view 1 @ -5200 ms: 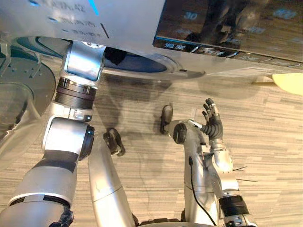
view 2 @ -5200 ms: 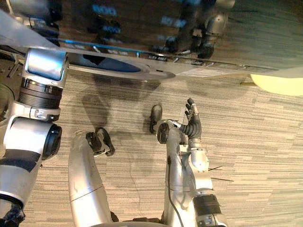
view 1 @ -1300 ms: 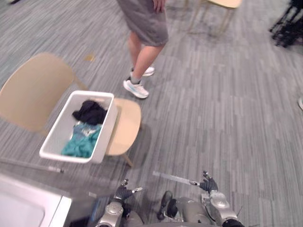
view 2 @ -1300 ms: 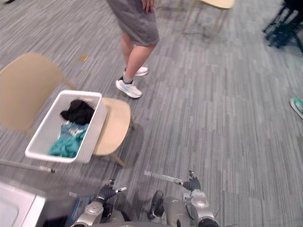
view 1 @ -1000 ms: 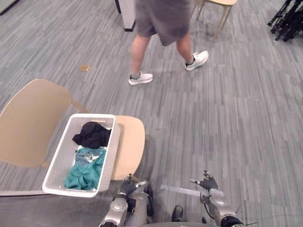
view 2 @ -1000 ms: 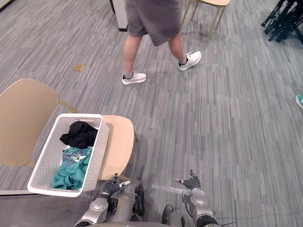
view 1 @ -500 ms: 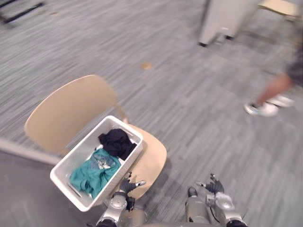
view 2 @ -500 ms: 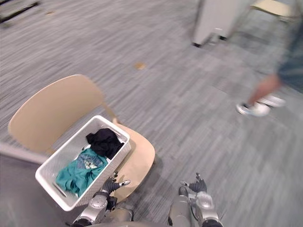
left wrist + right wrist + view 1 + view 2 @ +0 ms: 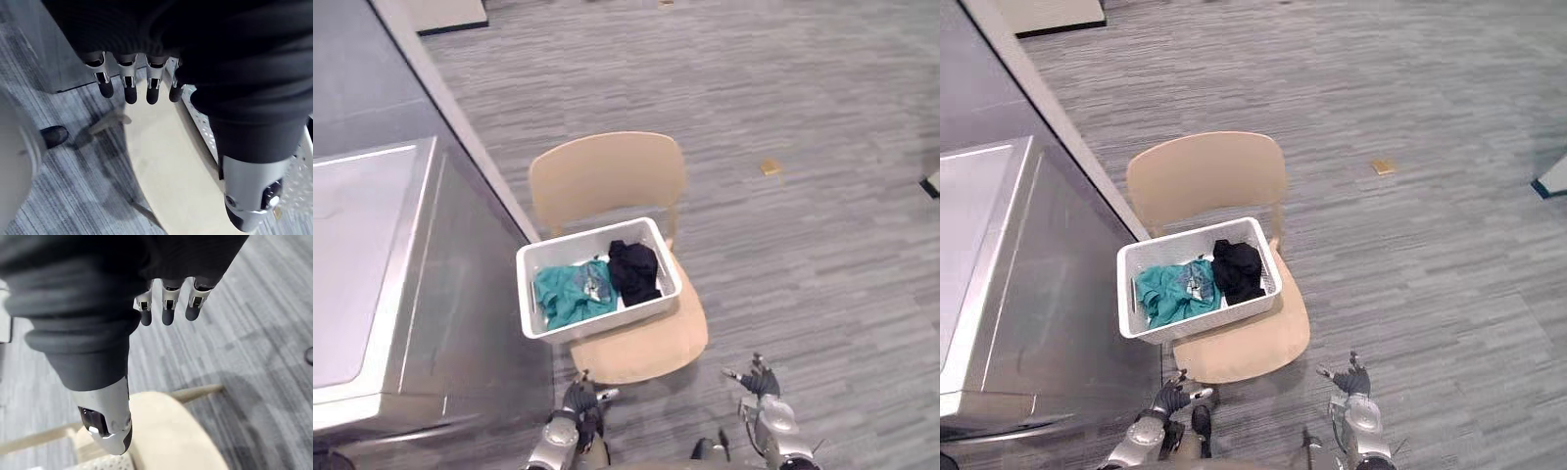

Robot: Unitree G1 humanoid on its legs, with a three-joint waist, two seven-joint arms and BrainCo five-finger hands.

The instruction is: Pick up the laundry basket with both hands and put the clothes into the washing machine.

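Basket and hands, seen from the robot's head and wrists. The white basket (image 9: 607,319) is sitting on the seat of a tan chair (image 9: 607,176), its long side running across the seat in front of the backrest. Inside it, a teal garment (image 9: 566,294) is lying in the half nearer the washer (image 9: 460,294), and a black garment (image 9: 633,271) is lying in the other half, the two touching in the middle. The washer is standing just beside the chair, on the robot's left, with its pale top facing up. Grey striped floor (image 9: 822,255) is surrounding the chair, and a small tan scrap (image 9: 771,167) is lying on it well apart from the chair.

The left hand (image 9: 579,399) is hovering low by the front edge of the seat, apart from the basket. Its fingers (image 9: 128,87) are hanging straight in a row and its thumb (image 9: 250,196) is standing off to one side, gripping nothing.

The right hand (image 9: 756,377) is hovering over the floor beside the seat's front corner on the robot's right, also apart from the basket. Its fingers (image 9: 167,308) are likewise straight and its thumb (image 9: 105,423) is held clear, empty.
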